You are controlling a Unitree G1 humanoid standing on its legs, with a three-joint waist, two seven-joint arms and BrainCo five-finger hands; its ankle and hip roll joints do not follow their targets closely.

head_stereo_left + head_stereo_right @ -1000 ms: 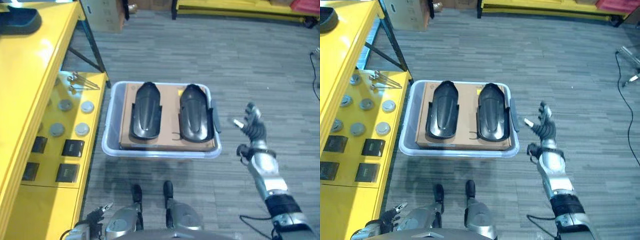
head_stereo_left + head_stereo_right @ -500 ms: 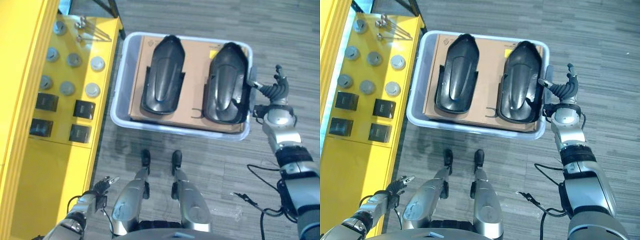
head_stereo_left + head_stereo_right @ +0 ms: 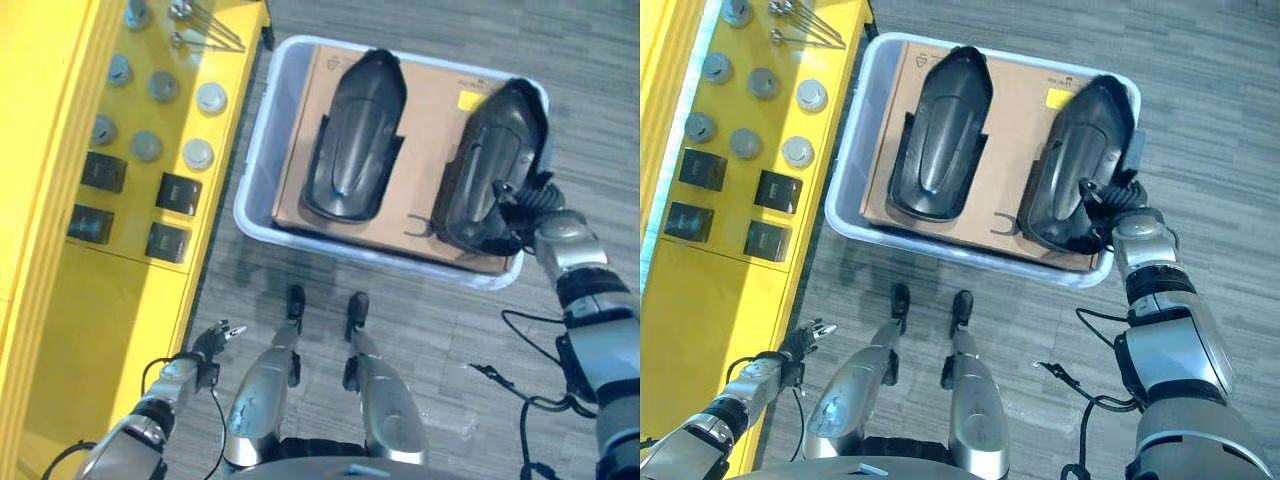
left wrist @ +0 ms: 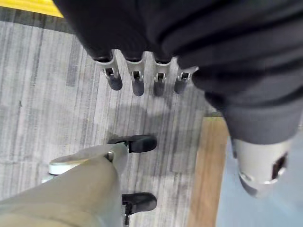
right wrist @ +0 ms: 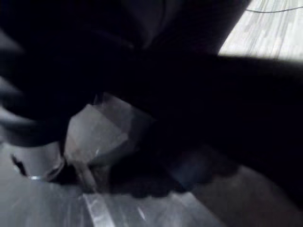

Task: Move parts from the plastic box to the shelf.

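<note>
The right hand [image 3: 1110, 205] rests against the right glossy black moulded part [image 3: 1080, 160], its finger state unclear. The left hand [image 4: 142, 80] hangs with fingers straight. Both curved parts lie on cardboard [image 3: 425, 100] in the translucent plastic box [image 3: 255, 170].

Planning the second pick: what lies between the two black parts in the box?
In the left eye view, only bare cardboard sheet separates the left black part from the right black part.

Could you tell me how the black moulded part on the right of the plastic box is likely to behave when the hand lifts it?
The right black part looks like a rigid moulded shell, so probably stiff and light for its size. Its smooth domed surface may be slippery. Long and held near one end by the right hand, it could tilt when lifted off the cardboard.
</note>
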